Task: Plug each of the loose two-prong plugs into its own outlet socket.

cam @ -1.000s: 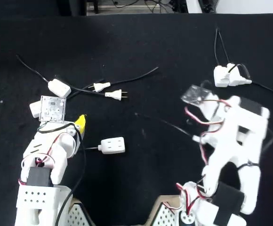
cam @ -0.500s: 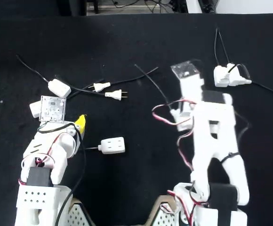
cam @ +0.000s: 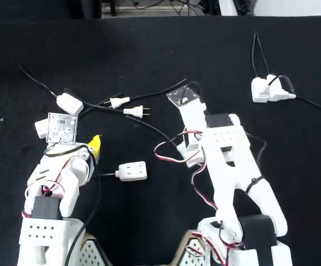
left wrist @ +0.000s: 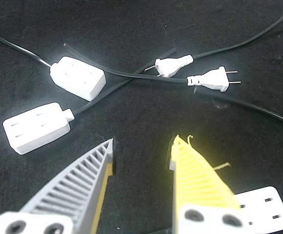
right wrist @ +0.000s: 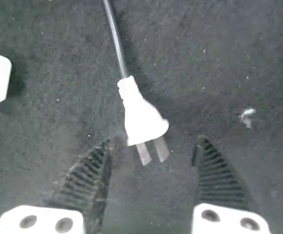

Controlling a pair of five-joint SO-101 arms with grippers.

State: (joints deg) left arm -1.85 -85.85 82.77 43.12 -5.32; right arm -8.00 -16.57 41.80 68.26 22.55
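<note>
Lower left of the high view, your left gripper (left wrist: 144,141) sits half open, loose plugs (left wrist: 209,79) ahead. At centre, the right gripper (right wrist: 152,142) gapes wide, a plug (right wrist: 141,117) pointing its prongs between the tips. Grasp step: close on the body, then carry to the free outlet (cam: 133,170).

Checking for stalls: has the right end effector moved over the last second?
Yes. The right end effector has swung left, away from the white outlet at the table's right, toward a loose plug.

No readable print, seemingly.
</note>
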